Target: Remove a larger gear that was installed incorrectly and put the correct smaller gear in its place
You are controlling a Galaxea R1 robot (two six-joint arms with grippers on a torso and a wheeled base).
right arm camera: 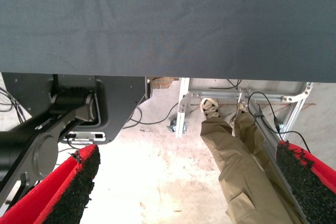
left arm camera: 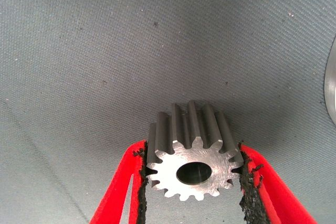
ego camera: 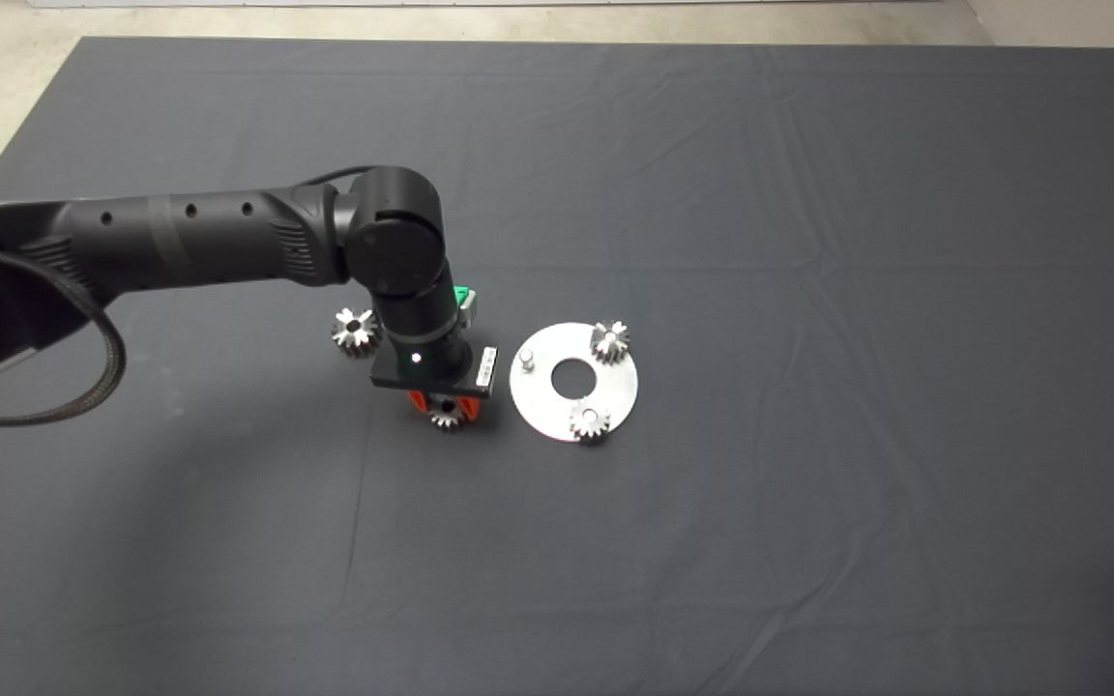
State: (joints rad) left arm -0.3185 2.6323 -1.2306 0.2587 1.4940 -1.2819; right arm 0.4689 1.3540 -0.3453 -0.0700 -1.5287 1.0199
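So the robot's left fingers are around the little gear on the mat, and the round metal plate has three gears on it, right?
Nearly. The left gripper does have its fingers around the smaller gear on the mat, but the head view shows only two gears, and, on the round metal plate. Its third peg is bare.

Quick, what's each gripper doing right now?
Left gripper: fingers closed on the smaller gear, over the mat beside the round plate.
Right gripper: open, holding nothing, parked off the mat.
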